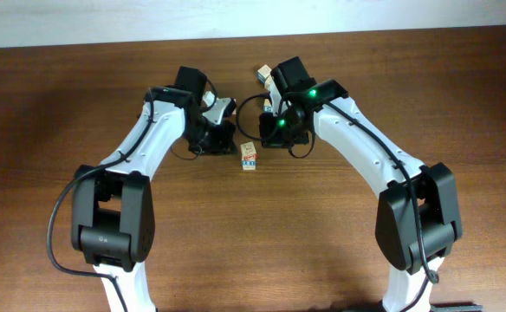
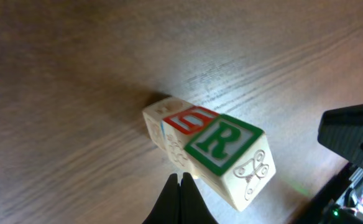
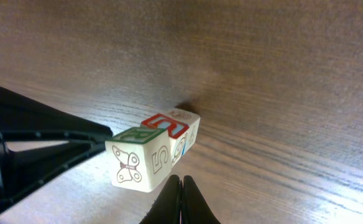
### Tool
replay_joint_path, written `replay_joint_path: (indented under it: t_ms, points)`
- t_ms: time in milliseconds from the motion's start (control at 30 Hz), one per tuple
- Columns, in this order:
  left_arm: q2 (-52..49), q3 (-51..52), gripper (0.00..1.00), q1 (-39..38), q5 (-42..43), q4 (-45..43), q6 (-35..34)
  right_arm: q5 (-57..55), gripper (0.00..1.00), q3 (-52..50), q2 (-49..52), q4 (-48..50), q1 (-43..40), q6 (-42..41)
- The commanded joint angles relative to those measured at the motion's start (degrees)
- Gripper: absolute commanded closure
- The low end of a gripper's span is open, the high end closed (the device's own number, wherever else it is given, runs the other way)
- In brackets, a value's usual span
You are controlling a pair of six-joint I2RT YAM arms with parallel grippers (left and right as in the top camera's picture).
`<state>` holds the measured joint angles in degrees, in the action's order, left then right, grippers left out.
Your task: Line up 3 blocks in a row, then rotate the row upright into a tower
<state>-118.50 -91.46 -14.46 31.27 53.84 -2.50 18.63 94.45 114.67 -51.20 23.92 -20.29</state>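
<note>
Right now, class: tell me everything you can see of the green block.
The green block is a small pale wooden cube. One side is green with a letter R; its top face carries an outlined butterfly, another side a numeral 5. It sits at the top of a short stack, on the red block.
</note>
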Motion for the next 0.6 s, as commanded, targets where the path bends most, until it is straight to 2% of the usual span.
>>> replay_joint_path:
  t_ms: [0, 333, 567]
  points:
    - [1.7, -0.74, 1.0, 0.59, -0.7, -1.07, 1.29, -1.31, 0.96, 1.14, -0.28, 1.11, 0.04, 3.67]
    - [1.7, -0.74, 1.0, 0.61, -0.94, -4.96, 0.37, 0.63, 0.95, 1.11, 0.87, 5.33, 0.11, 9.57]
    - [1.7, -0.74, 1.0, 0.63, -13.05, -5.75, -8.41, 4.52, 0.95, 1.11, 3.85, 7.87, 0.11, 9.57]
